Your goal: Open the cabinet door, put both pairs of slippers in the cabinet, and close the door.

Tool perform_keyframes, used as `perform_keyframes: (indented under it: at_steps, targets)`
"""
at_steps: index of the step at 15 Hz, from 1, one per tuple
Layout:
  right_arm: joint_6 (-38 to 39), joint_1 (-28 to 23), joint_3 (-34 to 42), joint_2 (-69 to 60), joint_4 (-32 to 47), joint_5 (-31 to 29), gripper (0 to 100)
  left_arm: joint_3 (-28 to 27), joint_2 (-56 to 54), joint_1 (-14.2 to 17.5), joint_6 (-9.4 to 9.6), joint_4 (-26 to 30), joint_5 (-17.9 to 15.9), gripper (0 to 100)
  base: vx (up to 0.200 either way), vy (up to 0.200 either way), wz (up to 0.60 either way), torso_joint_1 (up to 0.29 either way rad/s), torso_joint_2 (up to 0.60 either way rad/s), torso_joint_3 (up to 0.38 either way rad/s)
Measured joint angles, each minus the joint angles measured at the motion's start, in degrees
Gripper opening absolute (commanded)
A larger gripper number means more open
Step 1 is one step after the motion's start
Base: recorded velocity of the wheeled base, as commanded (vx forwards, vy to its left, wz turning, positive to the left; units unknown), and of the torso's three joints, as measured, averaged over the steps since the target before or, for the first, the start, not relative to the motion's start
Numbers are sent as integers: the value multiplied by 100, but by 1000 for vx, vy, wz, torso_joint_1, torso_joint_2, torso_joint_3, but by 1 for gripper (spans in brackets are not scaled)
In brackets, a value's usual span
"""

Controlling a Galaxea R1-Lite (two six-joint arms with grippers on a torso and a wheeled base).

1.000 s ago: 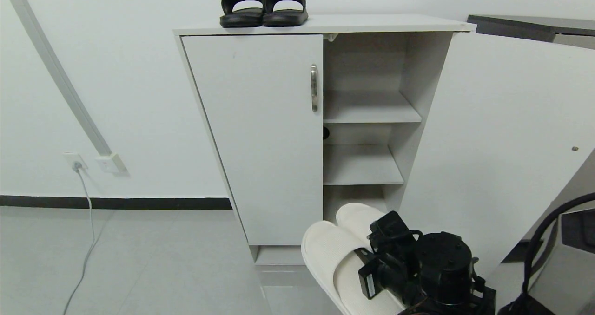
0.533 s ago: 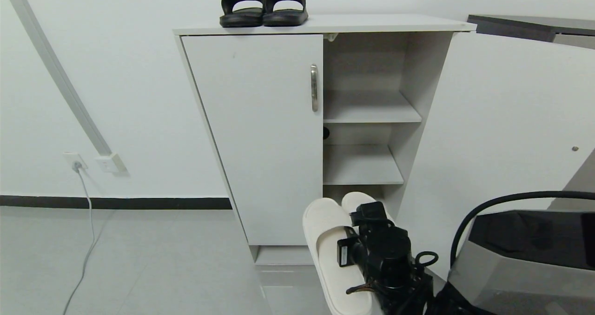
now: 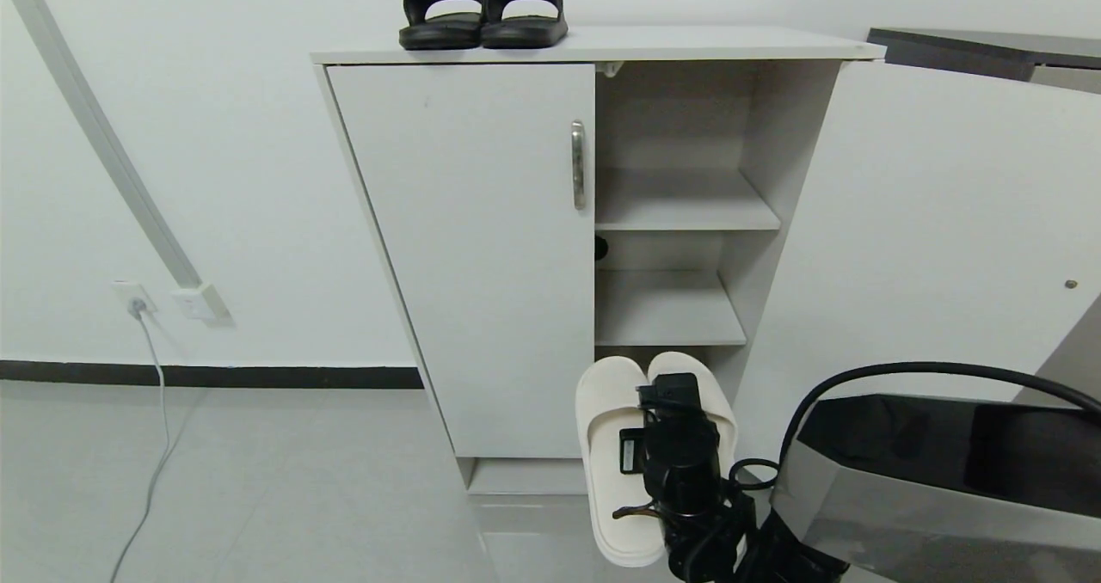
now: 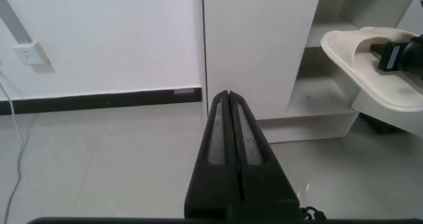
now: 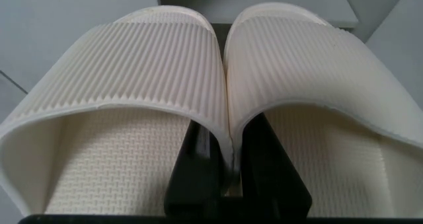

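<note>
Nearest, at 6 o'clock in the head view, the right claw pinches the pair of white slippers. The right wrist view shows its fingers clamped on the two inner walls where the slippers meet, soles down and side by side. The pair hangs clear of the floor, toes aimed at 12 o'clock and level with the mouth of the cabinet's lowest compartment. Whether the toes have crossed its front edge cannot be told.

The left claw is pressed together on nothing and hangs low over the floor. From it, the white slippers sit out at 2 o'clock.

Just beyond stands the cabinet. Its left door is closed, with a metal handle at its inner edge. Its right door is swung wide toward 3 o'clock, baring two shelves, one above the other.

On the cabinet's top at 12 o'clock the black slippers sit as a pair, heels toward the robot.

On the wall at 9 o'clock is a wall socket, with a cable trailing to the floor.
</note>
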Motion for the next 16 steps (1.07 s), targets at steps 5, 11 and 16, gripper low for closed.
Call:
perform_keyframes:
  at_steps: [5, 11, 16]
  targets:
    - [-9, -55, -2, 72, -9, -20, 0, 0, 2, 2, -51, -7, 5, 0, 0, -40, 0, 0, 0, 0]
    - [-20, -190, -13, 168, -1, -6, 0, 0, 2, 0, -44, -7, 10, 0, 0, 0, 0, 0, 0, 0]
    - [-26, -256, -13, 184, 0, -13, 0, 0, 4, 0, -49, -7, 10, 0, 0, 0, 0, 0, 0, 0]
